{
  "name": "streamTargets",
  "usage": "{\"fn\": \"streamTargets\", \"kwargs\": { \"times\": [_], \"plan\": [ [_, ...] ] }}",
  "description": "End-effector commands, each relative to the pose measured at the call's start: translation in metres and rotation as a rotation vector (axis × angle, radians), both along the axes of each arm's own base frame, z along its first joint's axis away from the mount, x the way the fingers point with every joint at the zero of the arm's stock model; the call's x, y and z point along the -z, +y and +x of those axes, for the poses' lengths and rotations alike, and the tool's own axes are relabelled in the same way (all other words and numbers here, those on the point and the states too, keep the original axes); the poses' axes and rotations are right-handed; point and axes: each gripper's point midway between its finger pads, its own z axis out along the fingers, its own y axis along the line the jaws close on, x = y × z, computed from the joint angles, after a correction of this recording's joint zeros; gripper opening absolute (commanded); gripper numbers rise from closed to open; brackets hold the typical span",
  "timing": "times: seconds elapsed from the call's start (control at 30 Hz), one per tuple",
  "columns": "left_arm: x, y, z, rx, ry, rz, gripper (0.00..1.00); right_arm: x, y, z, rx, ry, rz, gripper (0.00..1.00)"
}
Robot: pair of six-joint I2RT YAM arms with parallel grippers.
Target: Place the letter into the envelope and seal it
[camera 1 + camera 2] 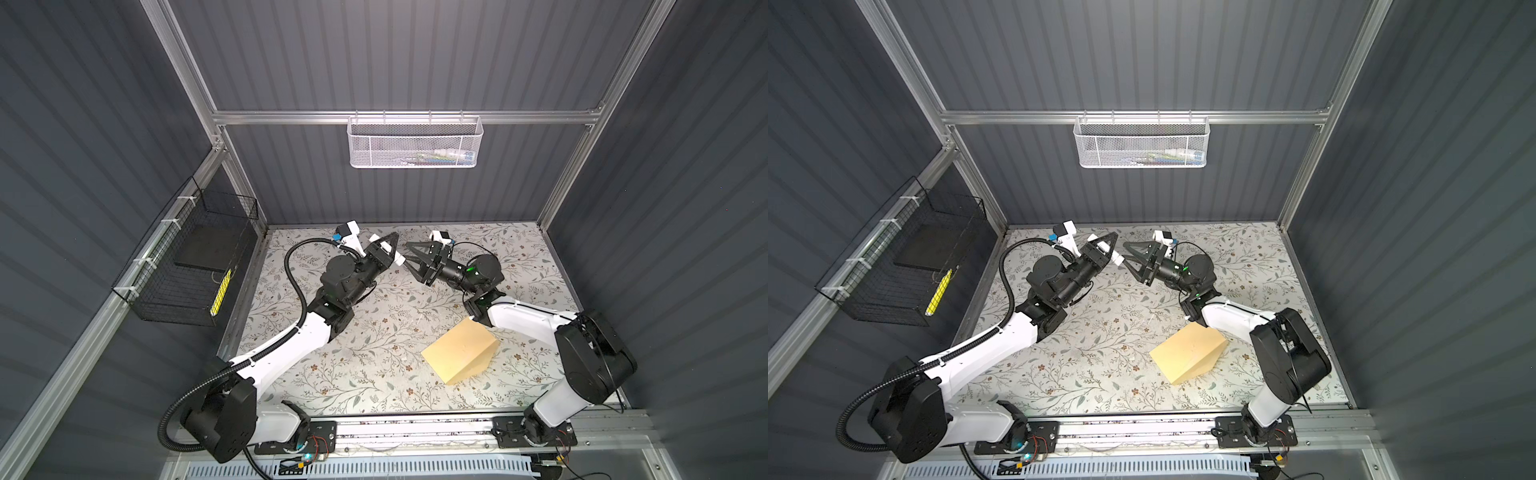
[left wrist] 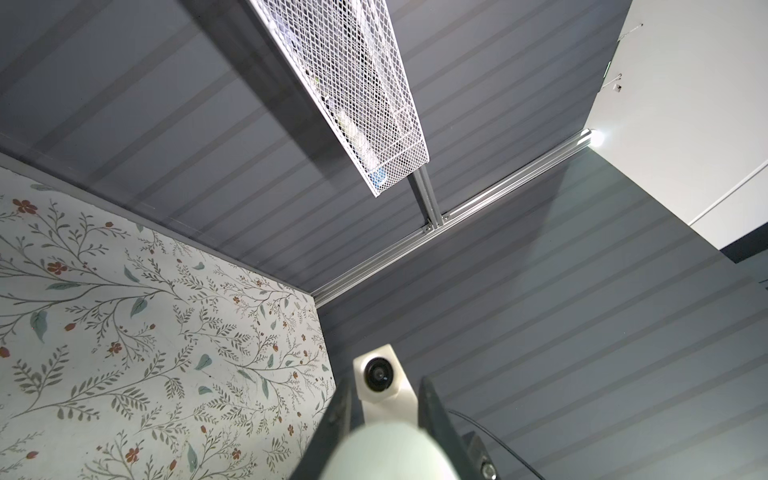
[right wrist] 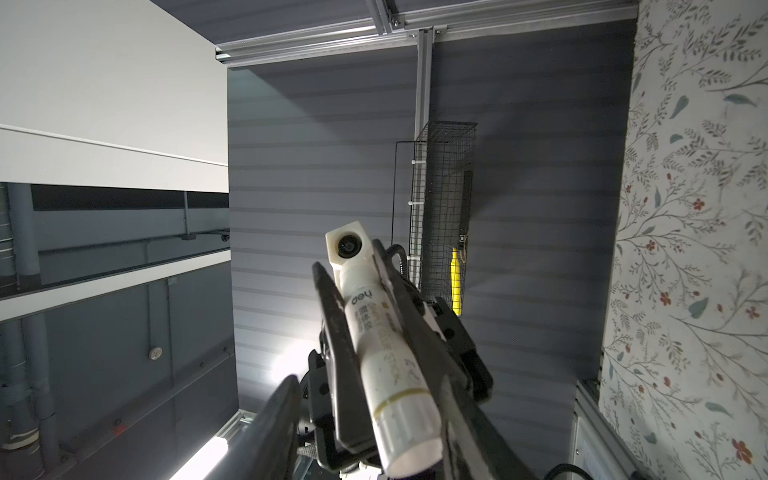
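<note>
The tan envelope (image 1: 457,351) (image 1: 1187,353) lies on the floral table at the front right, close to the right arm's elbow, with a darker folded part along its front right side. The letter does not show in any view. Raised above the back middle of the table, my left gripper (image 1: 390,249) (image 1: 1111,251) is shut on a white glue stick (image 3: 386,361), whose end (image 1: 400,260) pokes out toward the right. My right gripper (image 1: 409,259) (image 1: 1128,258) faces it, jaws open around that end. One of its fingers (image 3: 270,428) stands clear of the tube.
A white mesh basket (image 1: 415,143) hangs on the back wall. A black wire basket (image 1: 187,266) with a yellow item (image 1: 220,291) hangs on the left wall. Dark walls and aluminium posts enclose the floral table (image 1: 374,332).
</note>
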Motion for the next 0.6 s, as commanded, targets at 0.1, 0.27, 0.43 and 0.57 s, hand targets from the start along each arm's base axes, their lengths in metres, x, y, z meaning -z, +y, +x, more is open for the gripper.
{"fn": "streamTargets", "kwargs": {
  "times": [0.1,0.27,0.43,0.57],
  "plan": [
    [-0.0026,0.0038,-0.0003,-0.014,-0.038,0.011,0.0,-0.0003,0.0106,-0.0142,-0.056,-0.022,0.037,0.5],
    [-0.0006,0.0047,0.0001,-0.02,-0.034,0.017,0.0,0.0006,0.0129,-0.0193,-0.059,-0.032,0.038,0.45],
    [0.0004,0.0059,0.0009,-0.028,-0.029,0.018,0.0,0.0018,0.0104,-0.022,-0.051,-0.042,0.045,0.39],
    [0.0014,0.0075,0.001,-0.036,-0.024,0.022,0.0,0.0028,0.0086,-0.0219,-0.041,-0.046,0.049,0.36]
  ]
}}
